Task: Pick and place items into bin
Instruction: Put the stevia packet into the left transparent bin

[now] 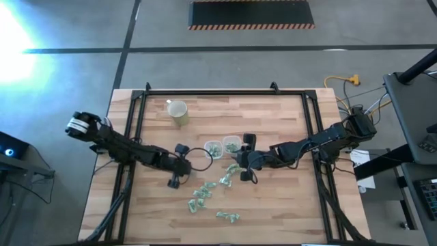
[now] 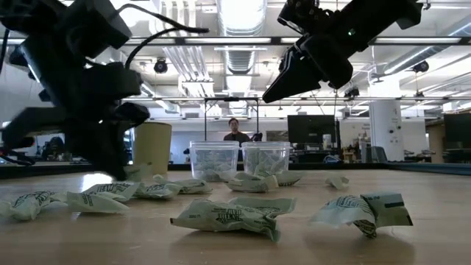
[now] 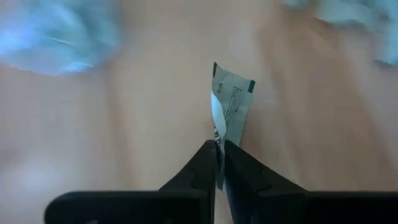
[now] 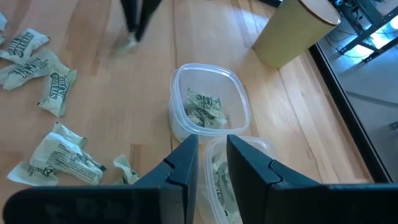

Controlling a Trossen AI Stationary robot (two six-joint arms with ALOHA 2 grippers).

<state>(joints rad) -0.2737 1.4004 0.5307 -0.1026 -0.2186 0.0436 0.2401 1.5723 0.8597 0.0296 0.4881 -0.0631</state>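
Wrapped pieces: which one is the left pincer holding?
The lone wrapped piece pinched by its edge between the shut left pincer, standing up off the table; the other pieces lie loose.
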